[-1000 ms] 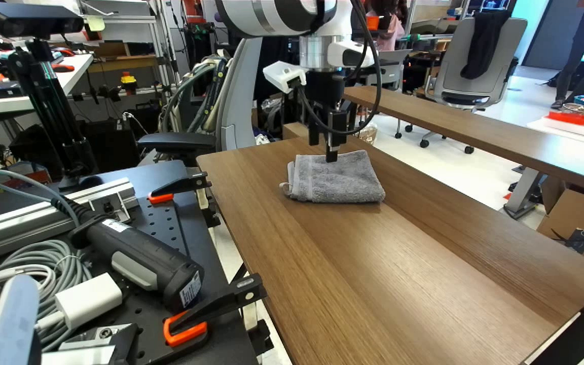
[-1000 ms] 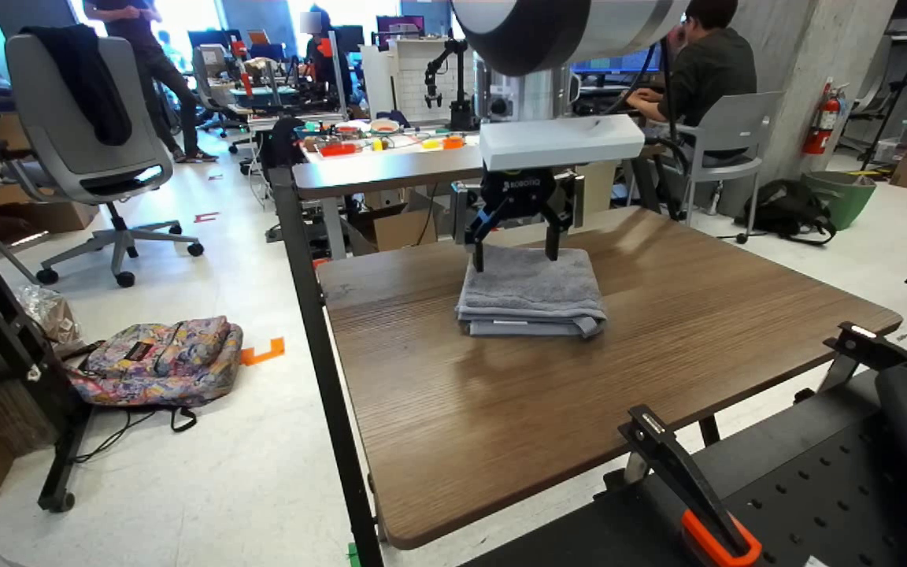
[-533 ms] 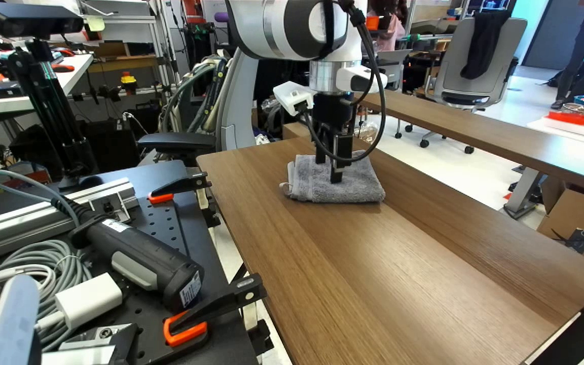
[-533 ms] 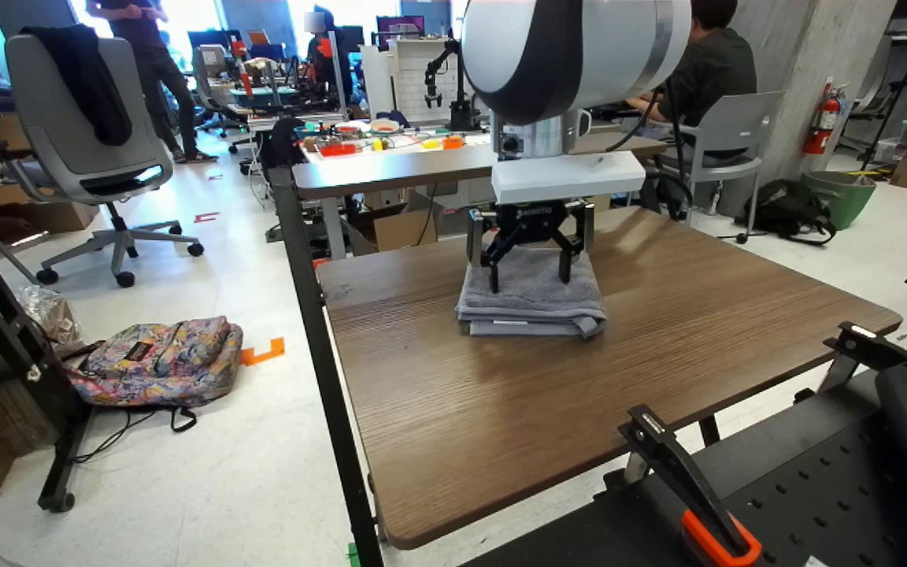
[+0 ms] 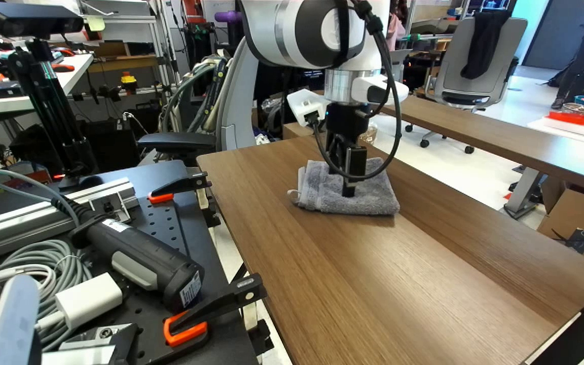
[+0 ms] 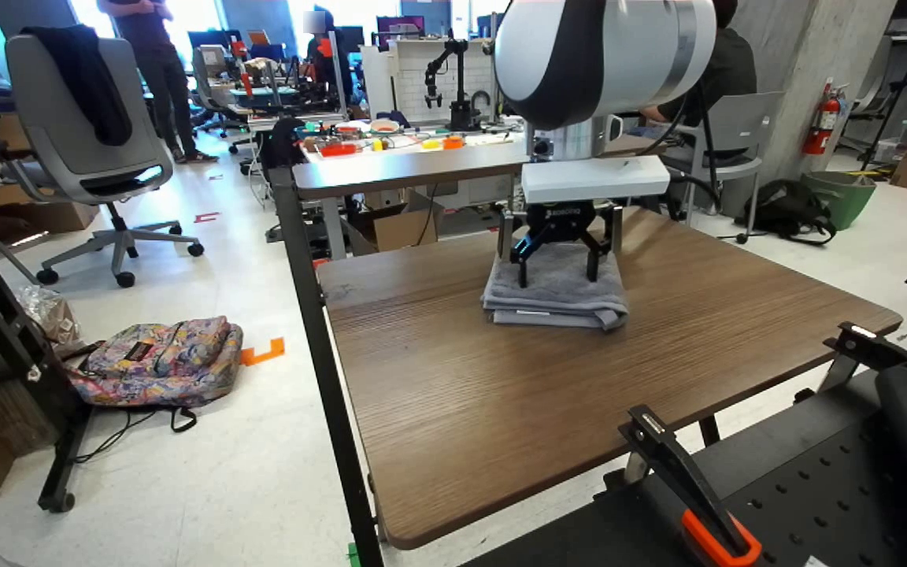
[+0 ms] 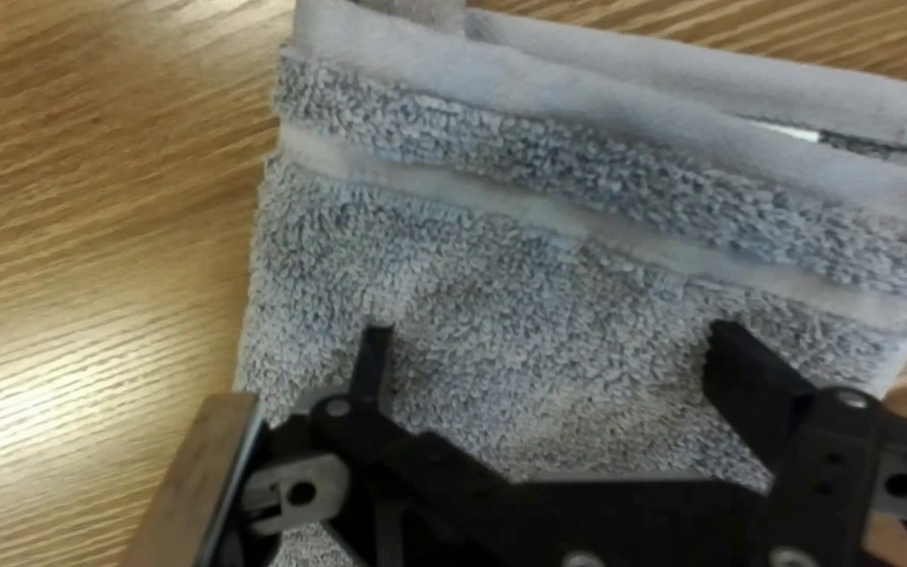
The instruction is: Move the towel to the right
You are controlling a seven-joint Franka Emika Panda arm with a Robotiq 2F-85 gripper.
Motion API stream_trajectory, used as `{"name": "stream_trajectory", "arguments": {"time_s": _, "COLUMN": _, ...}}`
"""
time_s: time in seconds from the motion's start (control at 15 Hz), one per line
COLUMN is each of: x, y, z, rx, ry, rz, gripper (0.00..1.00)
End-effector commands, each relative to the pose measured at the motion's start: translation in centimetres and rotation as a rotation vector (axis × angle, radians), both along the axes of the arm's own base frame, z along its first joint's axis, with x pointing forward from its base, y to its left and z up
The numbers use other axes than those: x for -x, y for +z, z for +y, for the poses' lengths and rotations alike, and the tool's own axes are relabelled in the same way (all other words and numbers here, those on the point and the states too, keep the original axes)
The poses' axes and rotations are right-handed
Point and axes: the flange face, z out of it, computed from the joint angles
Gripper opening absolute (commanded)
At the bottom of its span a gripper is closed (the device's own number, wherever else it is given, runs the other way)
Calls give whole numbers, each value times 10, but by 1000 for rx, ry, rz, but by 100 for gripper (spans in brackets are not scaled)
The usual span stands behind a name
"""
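The towel [image 5: 373,198] is a grey folded cloth lying flat on the wooden table. It also shows in an exterior view [image 6: 556,299], with its folded layers and a loop at the near edge. My gripper [image 5: 341,184] points straight down over the towel, and its fingertips appear to press on the top face. In an exterior view the gripper [image 6: 557,281] has its two fingers spread well apart. In the wrist view the gripper [image 7: 552,329] is open, with the flat fuzzy top of the towel [image 7: 532,260] between the fingers. No fabric is pinched.
The wooden table [image 5: 383,274] extends around the towel. A black side bench [image 5: 170,223] with clamps [image 5: 221,304], a black handheld tool [image 5: 140,258] and cables adjoins one long edge. A dark post [image 6: 316,346] stands at a table edge. A second table [image 5: 474,126] runs alongside.
My gripper came down onto the towel. Since half a second ago, gripper and towel have shifted together, rightward in both exterior views. The fingers have stayed spread.
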Motion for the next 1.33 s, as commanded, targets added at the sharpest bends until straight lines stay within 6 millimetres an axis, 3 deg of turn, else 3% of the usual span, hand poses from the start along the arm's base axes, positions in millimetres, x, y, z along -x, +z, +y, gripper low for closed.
{"name": "stream_trajectory", "arguments": {"time_s": 0.0, "x": -1, "y": -1, "z": -40, "rx": 5, "ry": -49, "rz": 14, "gripper": 100}}
{"name": "stream_trajectory", "arguments": {"time_s": 0.47, "x": -5, "y": 2, "z": -166, "rx": 76, "ry": -258, "rz": 4, "gripper": 100}}
{"name": "stream_trajectory", "arguments": {"time_s": 0.67, "x": -4, "y": 5, "z": -201, "rx": 89, "ry": -317, "rz": 5, "gripper": 100}}
{"name": "stream_trajectory", "arguments": {"time_s": 0.8, "x": -2, "y": 3, "z": -211, "rx": 85, "ry": -341, "rz": 13, "gripper": 100}}
{"name": "stream_trajectory", "arguments": {"time_s": 1.0, "x": -3, "y": 10, "z": -206, "rx": 68, "ry": -342, "rz": 11, "gripper": 100}}
{"name": "stream_trajectory", "arguments": {"time_s": 1.27, "x": -5, "y": 57, "z": -175, "rx": 15, "ry": -292, "rz": -38, "gripper": 100}}
